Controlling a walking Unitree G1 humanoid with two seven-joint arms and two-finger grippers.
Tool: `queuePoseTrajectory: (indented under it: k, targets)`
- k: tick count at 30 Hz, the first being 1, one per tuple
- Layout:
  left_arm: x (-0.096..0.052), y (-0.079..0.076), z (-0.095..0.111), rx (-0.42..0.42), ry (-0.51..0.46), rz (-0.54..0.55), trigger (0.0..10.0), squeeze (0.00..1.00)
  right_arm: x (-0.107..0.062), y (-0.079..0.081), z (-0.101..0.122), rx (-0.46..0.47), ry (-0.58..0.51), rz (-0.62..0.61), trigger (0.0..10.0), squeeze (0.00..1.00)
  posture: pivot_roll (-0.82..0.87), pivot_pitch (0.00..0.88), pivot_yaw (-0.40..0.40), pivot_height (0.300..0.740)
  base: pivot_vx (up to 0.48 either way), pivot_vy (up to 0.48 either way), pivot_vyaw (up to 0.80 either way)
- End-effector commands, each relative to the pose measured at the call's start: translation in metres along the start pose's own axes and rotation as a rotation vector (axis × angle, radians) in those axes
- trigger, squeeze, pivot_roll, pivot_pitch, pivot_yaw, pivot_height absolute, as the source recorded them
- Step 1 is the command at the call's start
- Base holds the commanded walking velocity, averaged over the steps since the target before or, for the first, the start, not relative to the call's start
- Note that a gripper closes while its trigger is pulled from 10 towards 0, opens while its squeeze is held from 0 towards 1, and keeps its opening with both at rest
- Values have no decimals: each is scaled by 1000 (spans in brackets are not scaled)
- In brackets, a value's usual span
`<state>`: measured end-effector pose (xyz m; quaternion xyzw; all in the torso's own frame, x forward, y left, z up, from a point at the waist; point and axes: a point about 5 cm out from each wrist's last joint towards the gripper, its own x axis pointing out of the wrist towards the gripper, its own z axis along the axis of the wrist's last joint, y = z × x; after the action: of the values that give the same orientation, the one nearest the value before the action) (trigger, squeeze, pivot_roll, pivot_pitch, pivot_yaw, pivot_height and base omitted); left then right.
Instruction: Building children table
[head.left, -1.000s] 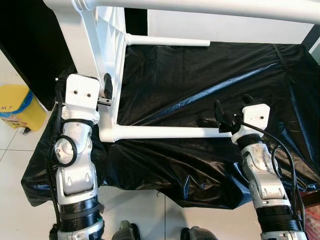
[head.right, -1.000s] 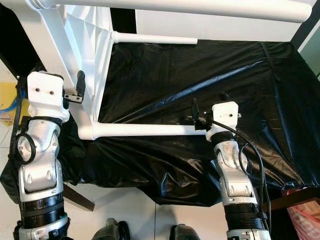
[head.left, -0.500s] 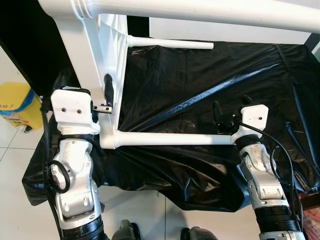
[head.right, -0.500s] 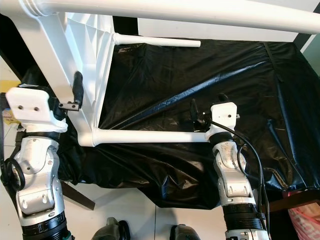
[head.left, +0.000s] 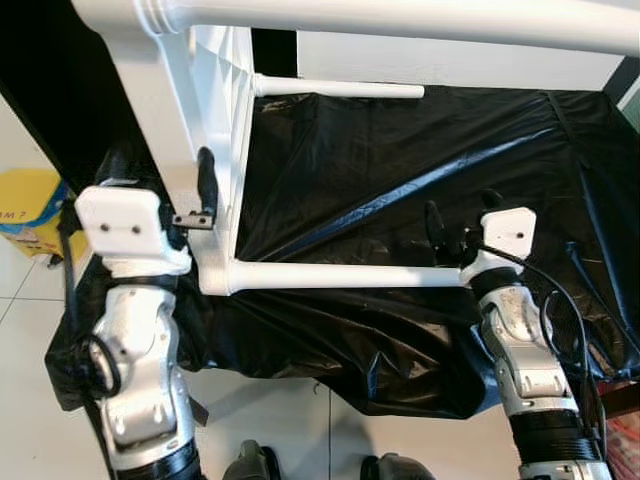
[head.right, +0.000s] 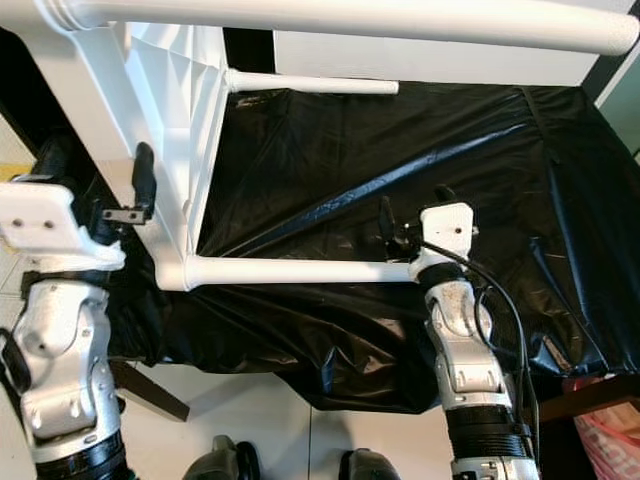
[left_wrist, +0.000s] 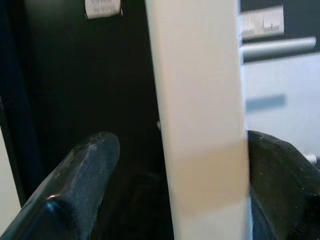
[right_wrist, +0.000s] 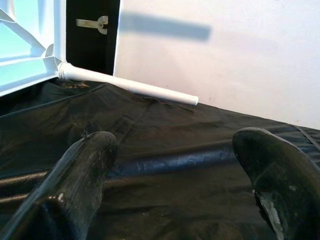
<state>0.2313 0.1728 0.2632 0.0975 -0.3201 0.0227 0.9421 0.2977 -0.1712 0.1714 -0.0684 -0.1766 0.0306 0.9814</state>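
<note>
Having the tabletop (head.left: 215, 90) edge between the open left gripper (head.left: 203, 195) fingers, with the right gripper (head.left: 450, 240) open by the near leg (head.left: 340, 276), calls for a slow, level turn.

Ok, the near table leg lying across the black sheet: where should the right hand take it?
Probably at the near leg's free end, beside the right hand, coming down from above: the leg is a slim round tube lying level on the black sheet.

Surface: a low stand covered by a crinkled black plastic sheet (head.left: 400, 190), standing on a pale tiled floor (head.left: 290, 430).
On it: a white children table (head.left: 215, 130) on its side, two round legs (head.left: 340, 275) lying over the sheet.
Floor beside: a yellow bin (head.left: 35, 210).
</note>
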Motion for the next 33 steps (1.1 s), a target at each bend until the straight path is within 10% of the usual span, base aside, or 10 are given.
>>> queuePoseTrajectory:
  k: [1, 11, 24, 33]
  targets:
    - [-8, -3, 9, -57, -45, 111, 10000, 0, 1, 0, -1, 8, -2, 10, 10000, 0, -66, 100, -73, 740, 0, 0, 0]
    - [-11, -14, 18, 20, -128, 3, 10000, 0, 9, 5, 0, 15, -12, 37, 10000, 0, -49, 98, -95, 740, 0, 0, 0]
    - [-30, -40, -2, 341, -203, -404, 10000, 0, 10, 11, -2, 20, -18, 47, 10000, 0, -54, 83, -72, 740, 0, 0, 0]
    - [-34, -38, -21, 308, -124, -430, 10000, 0, 7, 10, -3, 19, -21, 27, 10000, 0, -64, 82, -42, 740, 0, 0, 0]
